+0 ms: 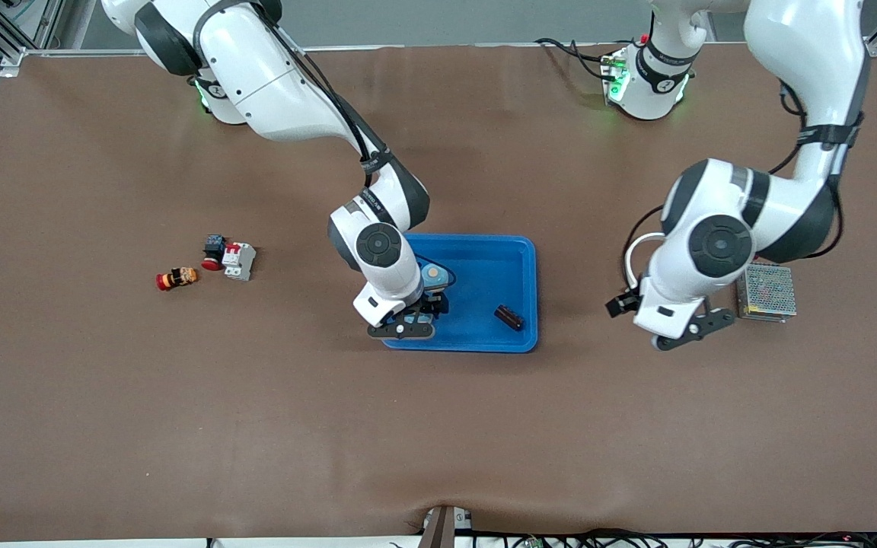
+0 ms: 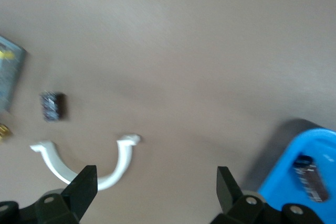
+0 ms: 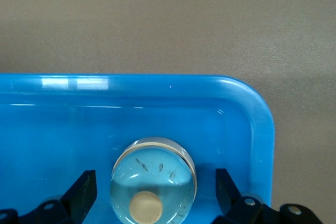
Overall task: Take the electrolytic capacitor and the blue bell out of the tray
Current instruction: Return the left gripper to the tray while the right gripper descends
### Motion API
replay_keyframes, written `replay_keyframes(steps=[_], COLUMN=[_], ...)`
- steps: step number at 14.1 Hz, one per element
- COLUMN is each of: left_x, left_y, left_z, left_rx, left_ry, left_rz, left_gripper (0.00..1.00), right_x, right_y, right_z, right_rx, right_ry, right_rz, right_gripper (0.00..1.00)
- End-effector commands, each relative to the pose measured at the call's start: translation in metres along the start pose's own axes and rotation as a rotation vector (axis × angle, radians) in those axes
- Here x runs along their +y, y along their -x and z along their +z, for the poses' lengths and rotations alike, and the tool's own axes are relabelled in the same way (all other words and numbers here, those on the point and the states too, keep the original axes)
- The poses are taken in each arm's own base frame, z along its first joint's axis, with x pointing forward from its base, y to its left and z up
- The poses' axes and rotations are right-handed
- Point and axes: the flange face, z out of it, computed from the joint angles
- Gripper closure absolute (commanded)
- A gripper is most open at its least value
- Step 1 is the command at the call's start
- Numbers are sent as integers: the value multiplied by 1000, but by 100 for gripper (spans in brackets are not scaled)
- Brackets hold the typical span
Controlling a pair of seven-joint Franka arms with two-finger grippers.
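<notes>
Right wrist view, glossy domed bell (image 3: 153,179) in smooth blue tray (image 3: 252,124)

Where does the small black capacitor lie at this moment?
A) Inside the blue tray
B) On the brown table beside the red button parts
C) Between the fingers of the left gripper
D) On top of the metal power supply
A: the capacitor lies on the floor of the blue tray, free of both grippers; the right gripper stands open over the bell in the same tray.
</notes>
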Motion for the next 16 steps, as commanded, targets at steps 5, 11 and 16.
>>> replay_keyframes(steps=[5,11,16], left_x=[105,163,176], left_y=[50,72,77], left_z=[38,68,88], left_rx=[-19,-24,-23], left_ry=[130,195,225], left_rz=[-258,-387,-405], left_gripper=[32,39,38], right_x=[-6,-8,-10], right_y=[0,2,2], right_z=[6,9,0], right_rx=[14,11,5], right_ry=[11,14,14], right_rz=[6,0,0], right_gripper=[14,38,43])
